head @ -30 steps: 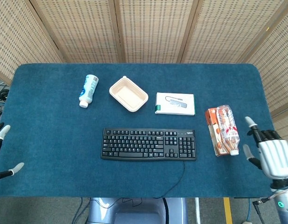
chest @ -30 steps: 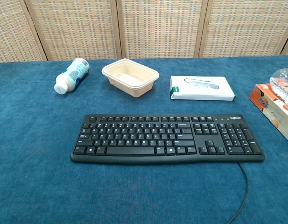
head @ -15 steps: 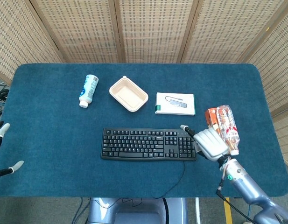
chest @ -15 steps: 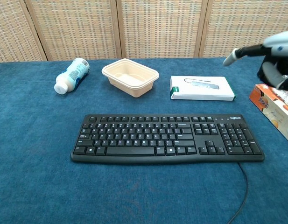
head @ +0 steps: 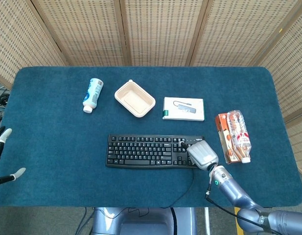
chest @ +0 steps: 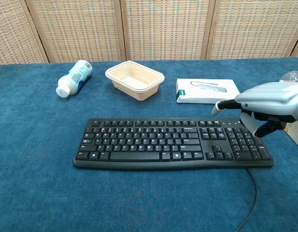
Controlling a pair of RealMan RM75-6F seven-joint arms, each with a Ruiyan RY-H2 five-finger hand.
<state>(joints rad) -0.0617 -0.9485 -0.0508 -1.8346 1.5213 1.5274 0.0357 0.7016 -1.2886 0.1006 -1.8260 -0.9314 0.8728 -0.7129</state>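
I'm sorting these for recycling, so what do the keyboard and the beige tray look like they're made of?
The keyboard looks like matte black hard plastic: moulded keys with white printed legends, little glare. The beige tray looks like moulded fibre pulp or a matte plastic; its dull, even surface and thin rolled rim fit either, so I can't say which. The right hand hovers above the keyboard's number pad.

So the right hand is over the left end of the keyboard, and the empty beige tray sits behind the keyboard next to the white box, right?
Not quite. The right hand is over the right end of the keyboard, above the number pad, as the head view shows. The rest holds: the empty beige tray sits behind the keyboard, next to the white box.
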